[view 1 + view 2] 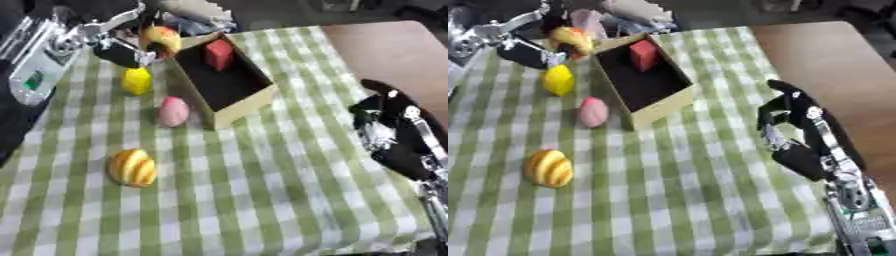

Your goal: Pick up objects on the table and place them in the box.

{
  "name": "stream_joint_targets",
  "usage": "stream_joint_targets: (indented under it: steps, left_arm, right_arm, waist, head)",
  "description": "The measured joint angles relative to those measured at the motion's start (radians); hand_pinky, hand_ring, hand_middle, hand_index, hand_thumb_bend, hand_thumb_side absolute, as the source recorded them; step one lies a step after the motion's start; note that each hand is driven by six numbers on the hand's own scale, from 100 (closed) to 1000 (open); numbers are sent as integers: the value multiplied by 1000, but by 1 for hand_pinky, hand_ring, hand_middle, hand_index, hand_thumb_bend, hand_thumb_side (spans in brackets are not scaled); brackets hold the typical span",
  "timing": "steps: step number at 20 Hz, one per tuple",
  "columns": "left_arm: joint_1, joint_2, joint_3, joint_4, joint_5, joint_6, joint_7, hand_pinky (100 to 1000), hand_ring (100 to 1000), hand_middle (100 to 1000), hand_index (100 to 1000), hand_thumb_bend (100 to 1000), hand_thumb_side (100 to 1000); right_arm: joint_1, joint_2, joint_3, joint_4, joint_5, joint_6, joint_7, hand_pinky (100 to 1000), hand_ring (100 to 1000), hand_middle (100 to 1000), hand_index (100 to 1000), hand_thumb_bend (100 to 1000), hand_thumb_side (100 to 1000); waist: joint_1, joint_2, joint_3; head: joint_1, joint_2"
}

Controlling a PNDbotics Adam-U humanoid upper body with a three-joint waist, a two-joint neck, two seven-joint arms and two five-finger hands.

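A cardboard box (247, 106) with a dark inside stands at the back middle of the checked cloth, and a red block (219, 54) lies in it. My left hand (121, 53) is at the box's far left corner, fingers curled on a round orange-and-yellow piece (161, 40) held just outside the rim. On the cloth to the left of the box lie a yellow piece (136, 81), a pink egg shape (173, 111) and, nearer to me, an orange striped piece (132, 167). My right hand (791, 117) hovers at the right, fingers relaxed, holding nothing.
The green-and-white checked cloth (262, 190) covers the table. A bare brown surface (394, 50) lies beyond its right edge. Grey and white clutter (197, 15) sits behind the box at the far edge.
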Motion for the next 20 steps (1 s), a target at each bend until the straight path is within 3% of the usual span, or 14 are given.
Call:
stream_joint_targets:
  steps: [10,14,16,20]
  left_arm:
    - [-17,-138,-22,171,-147,-27,63,650,501,489,658,295,175]
    - [-17,-155,-30,180,-161,-12,108,700,612,616,779,356,351]
    - [-16,-157,-37,175,-158,-9,113,715,639,654,807,357,387]
    - [-11,-131,-46,106,-112,-17,80,714,610,627,802,318,310]
  right_arm:
    - [-22,14,64,6,-8,-10,63,589,718,575,913,100,420]
    - [-26,19,73,8,-8,-12,72,589,718,575,913,100,418]
    - [-26,19,75,11,-8,-12,74,589,718,575,913,100,418]
    - [-26,19,74,14,-8,-12,74,589,718,575,913,100,417]
  waist:
    - [0,7,-33]
    - [0,8,-36]
    - [0,8,-35]
    - [0,10,-24]
  head:
    - [5,0]
    - [4,0]
    - [3,0]
    - [-2,-1]
